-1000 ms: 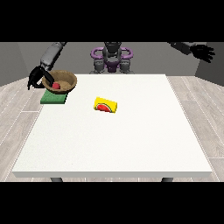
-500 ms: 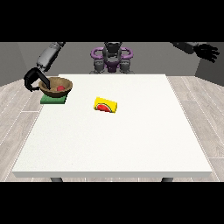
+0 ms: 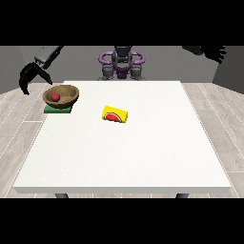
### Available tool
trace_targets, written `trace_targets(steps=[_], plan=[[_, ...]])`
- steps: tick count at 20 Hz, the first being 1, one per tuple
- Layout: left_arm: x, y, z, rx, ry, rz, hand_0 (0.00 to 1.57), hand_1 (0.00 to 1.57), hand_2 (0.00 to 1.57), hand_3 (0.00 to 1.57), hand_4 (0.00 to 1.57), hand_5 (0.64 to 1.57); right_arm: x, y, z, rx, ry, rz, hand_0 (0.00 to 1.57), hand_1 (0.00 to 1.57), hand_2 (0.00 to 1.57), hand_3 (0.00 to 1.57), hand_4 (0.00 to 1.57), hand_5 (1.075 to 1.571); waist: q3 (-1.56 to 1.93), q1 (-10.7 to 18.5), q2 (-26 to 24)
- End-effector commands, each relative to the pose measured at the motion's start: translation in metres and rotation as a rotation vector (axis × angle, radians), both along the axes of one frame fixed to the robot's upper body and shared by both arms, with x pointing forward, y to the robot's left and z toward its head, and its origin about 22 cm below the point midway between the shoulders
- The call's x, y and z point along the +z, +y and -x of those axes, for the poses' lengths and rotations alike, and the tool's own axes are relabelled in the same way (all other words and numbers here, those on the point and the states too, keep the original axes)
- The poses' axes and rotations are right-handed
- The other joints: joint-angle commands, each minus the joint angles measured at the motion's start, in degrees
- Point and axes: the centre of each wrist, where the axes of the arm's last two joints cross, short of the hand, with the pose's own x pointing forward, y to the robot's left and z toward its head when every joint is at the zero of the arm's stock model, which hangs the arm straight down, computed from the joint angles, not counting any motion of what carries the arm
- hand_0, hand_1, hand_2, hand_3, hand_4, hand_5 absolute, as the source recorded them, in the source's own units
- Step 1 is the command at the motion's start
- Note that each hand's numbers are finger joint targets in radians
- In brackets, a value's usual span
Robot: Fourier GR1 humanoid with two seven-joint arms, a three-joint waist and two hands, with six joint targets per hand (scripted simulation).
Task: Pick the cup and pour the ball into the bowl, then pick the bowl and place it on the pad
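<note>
The hand at the view's left (image 3: 32, 76) has drawn back from the bowl (image 3: 61, 95), fingers released and hanging apart. On the bench (image 3: 124, 157), nearer, the yellow cup (image 3: 115, 115) lies tipped. Farther left, the bowl holds the red ball (image 3: 55, 96) atop the half-hidden green pad (image 3: 58, 109). The hand at the view's right (image 3: 214, 51) hovers open.

- You will find no words, numbers or brand names to read anywhere in this view.
- The only marking is a watermelon-slice picture on the yellow cup (image 3: 115, 115), which lies on its side near the middle of the table (image 3: 124, 157).
</note>
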Motion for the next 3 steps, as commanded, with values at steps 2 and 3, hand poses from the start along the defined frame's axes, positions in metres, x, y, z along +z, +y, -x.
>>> trace_targets(steps=[2,3], plan=[[-0.037,-0.038,-0.006,-0.002,0.203,0.03,0.0,0.0,0.0,0.0,0.9,1.559,0.015,0.032,-0.027,0.139,0.014,-0.052,0.0,0.0,0.0,0.0,0.42,1.383,-0.11,-2.51,-11.6],[-0.038,-0.025,-0.002,0.03,0.213,0.013,0.0,0.0,0.0,0.0,0.9,1.559,0.02,0.048,-0.036,0.215,-0.035,-0.072,0.0,0.0,0.0,0.0,0.48,1.434,-0.16,-4.09,-13.43]])
